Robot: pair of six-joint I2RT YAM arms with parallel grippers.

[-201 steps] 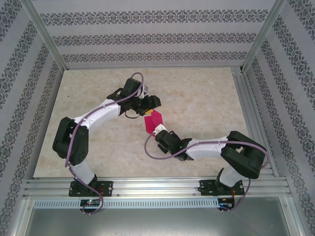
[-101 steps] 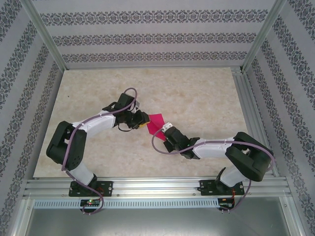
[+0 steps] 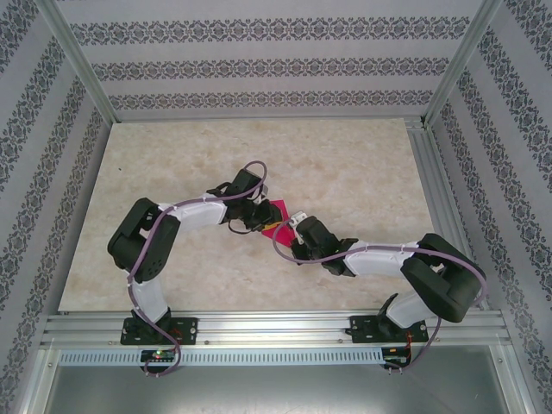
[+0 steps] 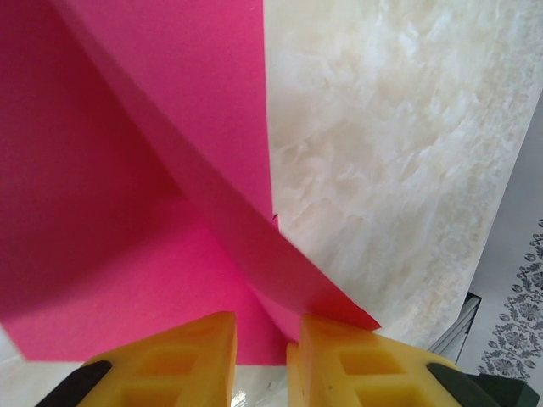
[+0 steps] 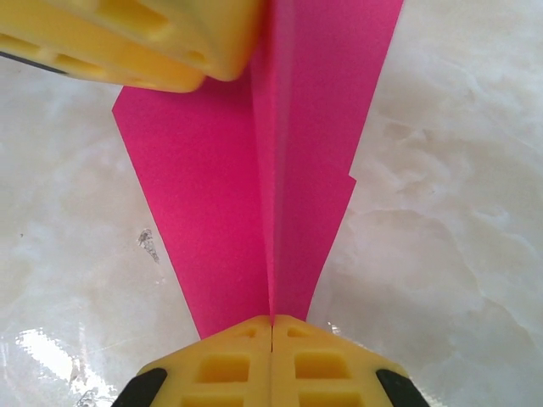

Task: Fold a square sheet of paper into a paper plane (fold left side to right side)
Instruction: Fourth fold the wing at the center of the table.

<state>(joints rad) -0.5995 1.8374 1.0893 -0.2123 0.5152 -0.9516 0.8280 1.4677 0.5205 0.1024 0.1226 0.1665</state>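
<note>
Left gripper [image 3: 261,220] come down from the far end of the sheet of paper [image 3: 278,210] onto its left side, its jaws narrowed to a slim gap, right gripper [image 3: 291,226] still at the sheet's near tip, sheet now largely covered between them.

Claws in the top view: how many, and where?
2. Left claw is at the left side of the paper. Right claw is at its near tip, shut on the paper's centre fold.
</note>
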